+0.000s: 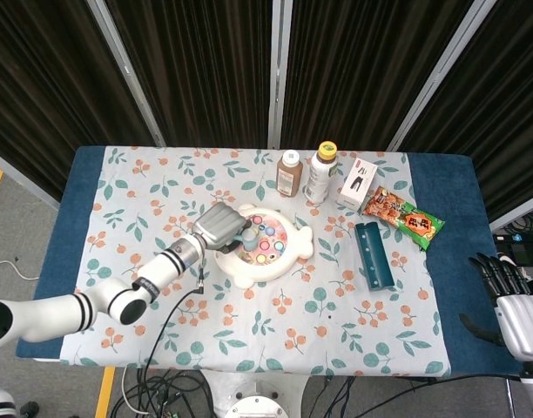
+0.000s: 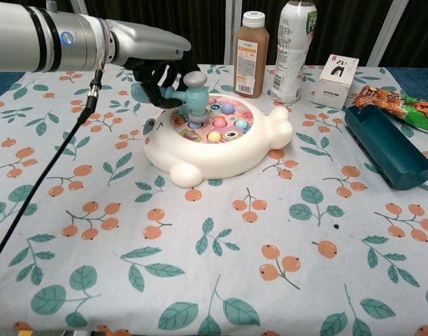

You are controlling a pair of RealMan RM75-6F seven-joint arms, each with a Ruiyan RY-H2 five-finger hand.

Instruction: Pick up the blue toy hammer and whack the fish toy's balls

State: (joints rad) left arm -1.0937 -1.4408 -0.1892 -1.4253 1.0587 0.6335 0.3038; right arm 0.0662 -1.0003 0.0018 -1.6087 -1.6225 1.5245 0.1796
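The white fish toy (image 1: 288, 252) (image 2: 221, 157) lies mid-table, its round top set with several coloured balls (image 2: 221, 120). My left hand (image 1: 221, 223) (image 2: 158, 70) grips the handle of the blue toy hammer (image 2: 193, 96) (image 1: 246, 235). The hammer's blue head stands upright over the left side of the ball field, its lower face touching or just above the balls there. My right hand (image 1: 514, 306) hangs off the table's right edge with its fingers apart and nothing in it; the chest view does not show it.
Behind the fish toy stand a brown bottle (image 2: 252, 53), a white bottle (image 2: 295, 49) and a small white box (image 2: 338, 71). A teal tray (image 2: 386, 145) and a snack packet (image 2: 403, 106) lie at the right. A black cable (image 2: 53, 161) hangs from my left arm.
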